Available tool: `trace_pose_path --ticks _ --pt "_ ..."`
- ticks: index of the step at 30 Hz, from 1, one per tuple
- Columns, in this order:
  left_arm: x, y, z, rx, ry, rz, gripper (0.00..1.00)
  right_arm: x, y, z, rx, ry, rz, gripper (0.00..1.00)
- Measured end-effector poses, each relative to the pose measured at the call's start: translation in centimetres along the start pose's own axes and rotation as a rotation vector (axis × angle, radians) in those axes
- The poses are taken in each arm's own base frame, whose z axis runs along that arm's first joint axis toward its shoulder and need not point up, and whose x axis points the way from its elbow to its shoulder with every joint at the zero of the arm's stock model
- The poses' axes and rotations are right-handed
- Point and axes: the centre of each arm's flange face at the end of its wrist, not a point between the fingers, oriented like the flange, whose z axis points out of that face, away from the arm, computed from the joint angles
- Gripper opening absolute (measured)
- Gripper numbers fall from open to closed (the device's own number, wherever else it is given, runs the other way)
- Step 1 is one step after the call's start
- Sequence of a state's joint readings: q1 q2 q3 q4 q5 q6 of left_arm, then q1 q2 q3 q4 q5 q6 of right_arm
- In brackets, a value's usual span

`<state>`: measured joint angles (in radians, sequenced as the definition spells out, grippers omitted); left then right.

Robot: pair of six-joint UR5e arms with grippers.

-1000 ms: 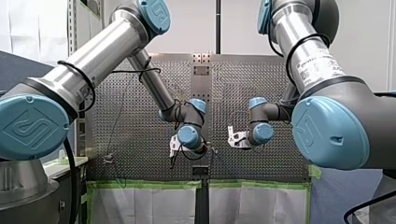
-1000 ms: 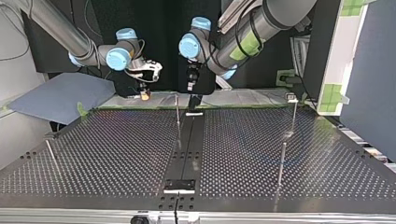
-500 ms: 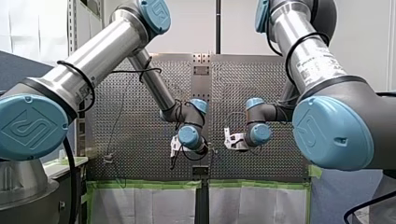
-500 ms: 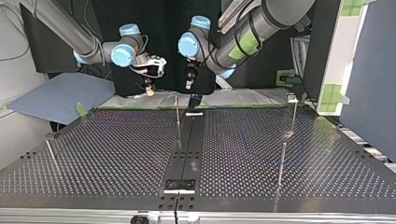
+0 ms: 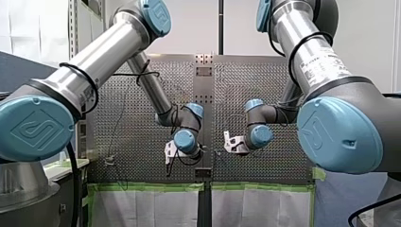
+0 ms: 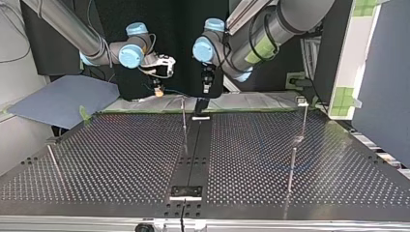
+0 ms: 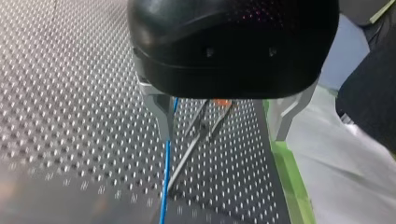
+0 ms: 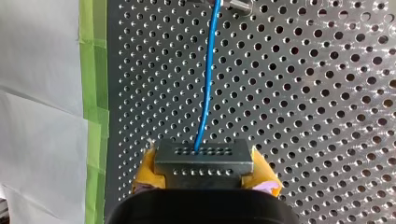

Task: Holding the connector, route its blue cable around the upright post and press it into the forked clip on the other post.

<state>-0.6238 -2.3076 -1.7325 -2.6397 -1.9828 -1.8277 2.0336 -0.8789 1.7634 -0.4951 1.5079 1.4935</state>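
My right gripper [image 8: 204, 179] is shut, its yellow pads clamping a dark connector block [image 8: 203, 161] with rows of holes. The blue cable [image 8: 205, 93] runs from the connector straight ahead over the perforated plate towards a metal post base [image 8: 236, 4]. In the top view my right gripper [image 6: 157, 90] hangs over the table's far edge, left of the middle upright post [image 6: 183, 118]. My left gripper [image 7: 222, 119] stands open, metal fingers wide apart. The blue cable [image 7: 166, 177] passes along the inner side of one finger, with the thin post [image 7: 196, 140] ahead between the fingers.
In the top view, a post with a small fitting on top [image 6: 303, 113] stands at the right, another post [image 6: 291, 169] is nearer the camera, and a short one [image 6: 53, 162] is at the left. Green tape [image 8: 93, 93] lines the plate's edge.
In the top view my right gripper has moved right with the connector, towards the middle post. My left arm has shifted slightly right there, and its gripper has stayed open.
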Motion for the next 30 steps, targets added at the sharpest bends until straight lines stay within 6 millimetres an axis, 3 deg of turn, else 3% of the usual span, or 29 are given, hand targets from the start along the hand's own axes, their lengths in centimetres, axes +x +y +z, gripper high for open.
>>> trace_pose_path --ticks 30 --pt "-1.7 1.7 3.1 0.091 -0.046 -0.101 1.0 0.0 -2.1 -0.2 0.075 0.011 -0.016 0.0"
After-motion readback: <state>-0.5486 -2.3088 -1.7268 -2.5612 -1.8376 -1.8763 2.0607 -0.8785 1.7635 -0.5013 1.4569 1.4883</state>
